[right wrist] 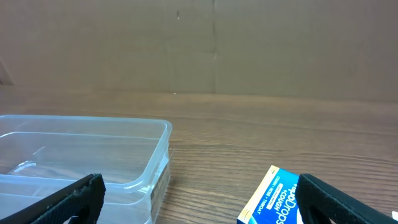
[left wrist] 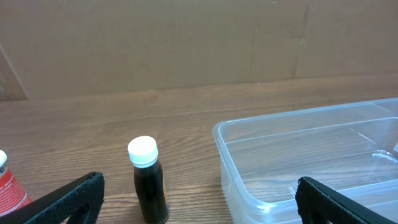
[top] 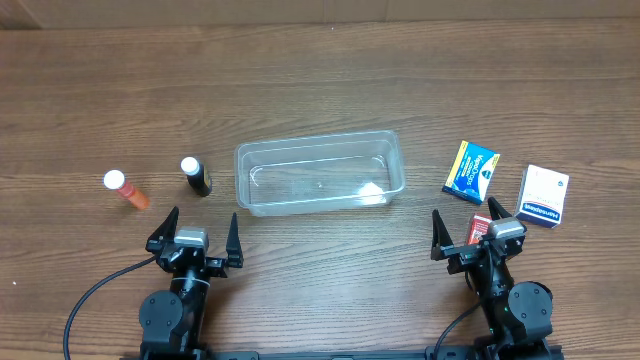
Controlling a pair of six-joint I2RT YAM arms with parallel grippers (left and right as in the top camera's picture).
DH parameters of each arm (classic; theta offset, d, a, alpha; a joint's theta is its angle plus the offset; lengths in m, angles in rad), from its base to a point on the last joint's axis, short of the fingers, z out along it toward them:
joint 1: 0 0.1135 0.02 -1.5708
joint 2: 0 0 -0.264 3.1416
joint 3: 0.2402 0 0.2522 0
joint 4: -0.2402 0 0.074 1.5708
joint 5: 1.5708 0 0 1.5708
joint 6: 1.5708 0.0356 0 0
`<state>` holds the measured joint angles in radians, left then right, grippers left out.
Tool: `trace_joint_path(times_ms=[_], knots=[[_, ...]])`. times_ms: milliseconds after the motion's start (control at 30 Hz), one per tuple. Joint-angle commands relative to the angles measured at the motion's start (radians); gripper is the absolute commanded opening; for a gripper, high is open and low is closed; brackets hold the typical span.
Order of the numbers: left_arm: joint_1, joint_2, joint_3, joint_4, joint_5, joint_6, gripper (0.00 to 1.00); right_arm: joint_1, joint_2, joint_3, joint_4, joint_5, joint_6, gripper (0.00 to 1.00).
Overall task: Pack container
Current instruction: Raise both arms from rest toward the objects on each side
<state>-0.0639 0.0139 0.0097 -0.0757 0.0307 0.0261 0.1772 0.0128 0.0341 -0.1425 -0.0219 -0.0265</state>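
The clear plastic container sits empty at the table's middle; it also shows in the left wrist view and the right wrist view. A dark bottle with a white cap and an orange bottle with a white cap stand left of it. A blue and yellow box, a white box and a small red box lie to its right. My left gripper and right gripper are open and empty near the front edge.
A brown cardboard wall stands behind the wooden table. Black cables run from the arm bases at the front.
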Motion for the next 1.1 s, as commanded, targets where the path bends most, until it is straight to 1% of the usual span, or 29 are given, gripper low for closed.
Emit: trace_joint_path(times_ms=[0, 733, 800, 833, 900, 967, 1067], knots=[[0.005, -0.01, -0.005, 0.002, 0.018, 0.012, 1.0, -0.003, -0.01, -0.002, 0.007, -0.003, -0.004, 1.0], [0.005, -0.01, -0.005, 0.002, 0.018, 0.011, 1.0, -0.003, -0.01, -0.002, 0.007, -0.006, -0.003, 1.0], [0.005, -0.01, -0.005, 0.002, 0.017, 0.01, 1.0, -0.003, -0.01, -0.002, 0.007, -0.006, 0.037, 1.0], [0.005, -0.01, -0.003, 0.001, 0.01, -0.018, 1.0, -0.003, -0.01, -0.001, 0.007, -0.006, 0.06, 1.0], [0.005, -0.01, 0.017, -0.01, 0.01, -0.079, 1.0, -0.003, -0.01, 0.007, 0.006, -0.005, 0.064, 1.0], [0.005, -0.009, 0.061, -0.036, -0.003, -0.087, 1.0, -0.003, -0.009, 0.032, 0.006, 0.013, 0.064, 1.0], [0.005, 0.021, 0.201, -0.118, -0.07, -0.086, 1.0, -0.003, 0.042, 0.096, -0.001, 0.043, 0.064, 1.0]])
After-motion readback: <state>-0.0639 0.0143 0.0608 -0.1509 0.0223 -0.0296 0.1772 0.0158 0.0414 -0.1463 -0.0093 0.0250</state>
